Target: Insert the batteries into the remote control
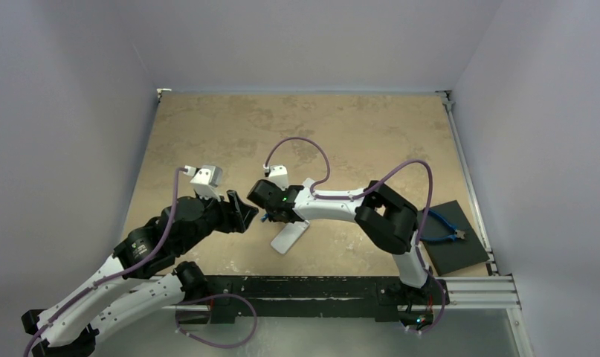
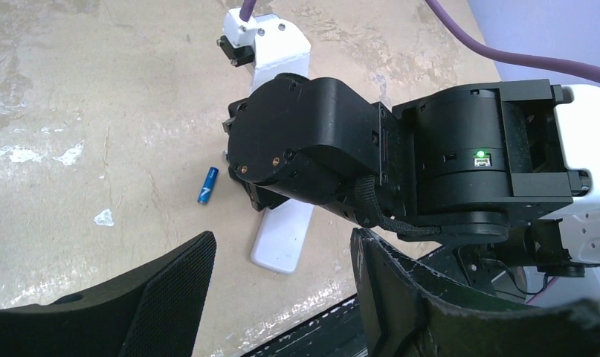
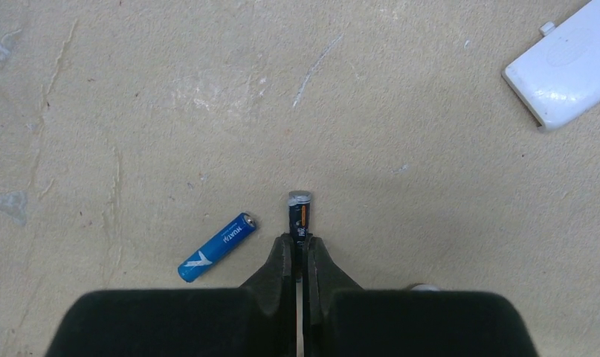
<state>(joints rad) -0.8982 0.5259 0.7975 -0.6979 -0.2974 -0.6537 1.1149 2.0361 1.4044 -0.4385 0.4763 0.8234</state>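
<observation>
The dark battery [image 3: 300,212] is pinched at its lower end between my right gripper's [image 3: 300,242] shut fingertips, its metal cap pointing away over the table. The blue battery [image 3: 216,247] lies loose on the table just left of it, and also shows in the left wrist view [image 2: 208,185]. The remote control [image 1: 291,236], plain white back up, lies under the right wrist [image 2: 282,238]. My left gripper [image 2: 283,244] hangs open and empty close to the right gripper [image 1: 267,216], fingers either side of the remote's near end in its view.
A flat white piece with a small tab [image 3: 564,71] lies on the table off to the upper right in the right wrist view. A black pad [image 1: 460,249] carrying blue-handled cutters [image 1: 444,232] sits at the right edge. A black rail [image 1: 319,286] runs along the near edge.
</observation>
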